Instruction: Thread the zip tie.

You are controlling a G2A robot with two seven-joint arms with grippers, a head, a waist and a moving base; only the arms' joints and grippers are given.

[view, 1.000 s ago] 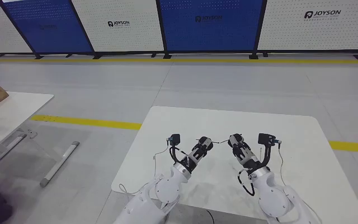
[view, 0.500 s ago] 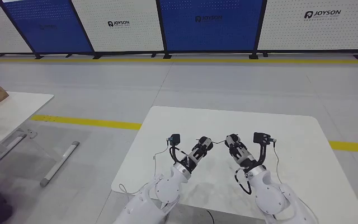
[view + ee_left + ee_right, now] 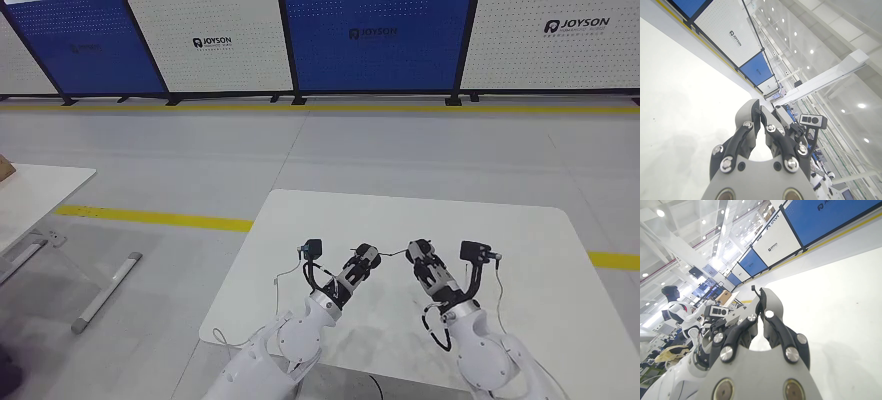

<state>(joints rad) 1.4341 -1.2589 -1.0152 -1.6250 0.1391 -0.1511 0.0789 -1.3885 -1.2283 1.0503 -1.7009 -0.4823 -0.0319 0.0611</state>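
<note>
Above the smooth white table (image 3: 320, 215), the left gripper (image 3: 367, 251) is clamped on one end of the thin black zip tie (image 3: 392, 254); the right gripper (image 3: 414, 248) pinches the other, whose square head (image 3: 753, 287) its wrist view reveals.

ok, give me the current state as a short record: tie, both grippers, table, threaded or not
zip tie: black, held above the table, strung between the two grippers
left gripper: shut, short black stub of the tie pinched at its tips
right gripper: shut on the tie, blocky end sticking out past its tips
spacing: tips face each other, close, not touching in the top view
threaded: cannot tell, too small
table: white, under both grippers
</note>
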